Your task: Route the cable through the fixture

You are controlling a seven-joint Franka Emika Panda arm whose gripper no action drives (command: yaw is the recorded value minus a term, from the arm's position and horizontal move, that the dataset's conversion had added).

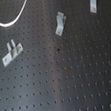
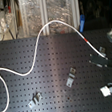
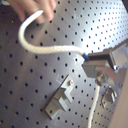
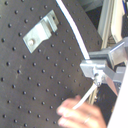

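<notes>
I logged the black perforated metal board point(image 1: 61, 86) filling the first exterior view, with 3 small grey metal brackets on it: 1 at that view's left point(image 1: 10, 52), 1 near the middle point(image 1: 60, 23), 1 at the far right point(image 1: 93, 1). A stretch of the thin white flexible cable point(image 1: 14, 21) curved across the first exterior view's top left corner, clear of all 3 brackets.

In the second exterior view the cable point(image 2: 38, 44) ran from the board's left edge, rose in an arch along the far edge, then dropped toward the second exterior view's right, where the grey metal gripper point(image 2: 99, 60) met it. 3 brackets showed there, 1 mid-board point(image 2: 71, 77) and 1 nearer the bottom left point(image 2: 35, 100), both apart from the cord, and 1 at the right partly hidden by the gripper.

In the first wrist view the cable point(image 3: 50, 49) led into the gripper's fingers point(image 3: 97, 60), which looked closed on it; a bracket point(image 3: 60, 100) lay on the board to the left of the cord's upper stretch. A bare human hand point(image 3: 35, 7) held the cord's other loop. In the second wrist view the cable point(image 4: 75, 35) passed a bracket point(image 4: 40, 32) without touching it, entered the clamped fingers point(image 4: 95, 65), and a blurred hand point(image 4: 82, 117) gripped the strand beyond.
</notes>
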